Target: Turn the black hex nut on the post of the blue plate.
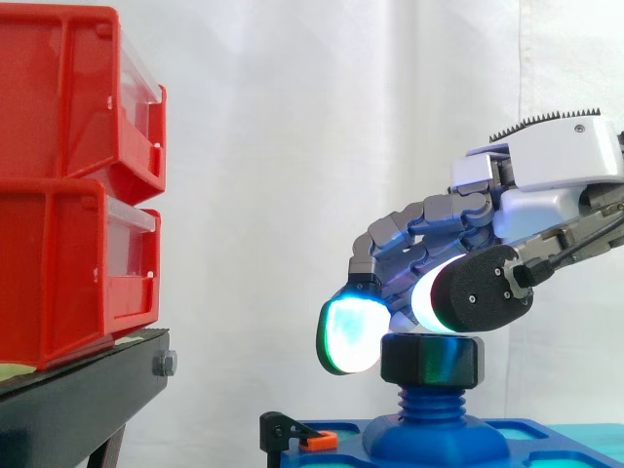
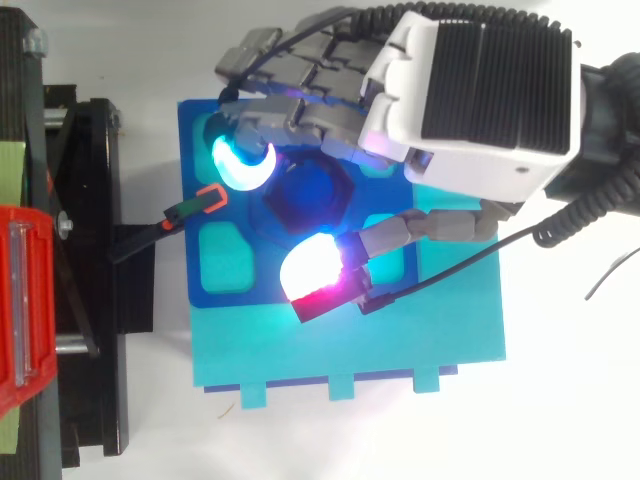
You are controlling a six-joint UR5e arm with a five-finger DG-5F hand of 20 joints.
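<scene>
The black hex nut (image 1: pixel 432 359) (image 2: pixel 305 195) sits upright on the threaded blue post (image 1: pixel 429 402) of the blue plate (image 1: pixel 531 436) (image 2: pixel 196 128). My hand (image 1: pixel 551 166) (image 2: pixel 470 90) comes in from the right and hangs over the nut with its fingers curled round it. A cyan-glowing fingertip (image 1: pixel 349 336) (image 2: pixel 240 160) lies against the nut's far left side. The white and magenta thumb pad (image 1: pixel 439 300) (image 2: pixel 315 272) rests at the nut's near upper edge. The hand hides part of the plate behind the post.
Two stacked red bins (image 1: pixel 68 185) (image 2: pixel 20 300) stand on a black stand (image 1: pixel 88 390) at the left. A black clip with an orange tip (image 1: pixel 304 439) (image 2: pixel 205 200) sits at the blue plate's left edge. A teal plate (image 2: pixel 400 340) adjoins the blue one.
</scene>
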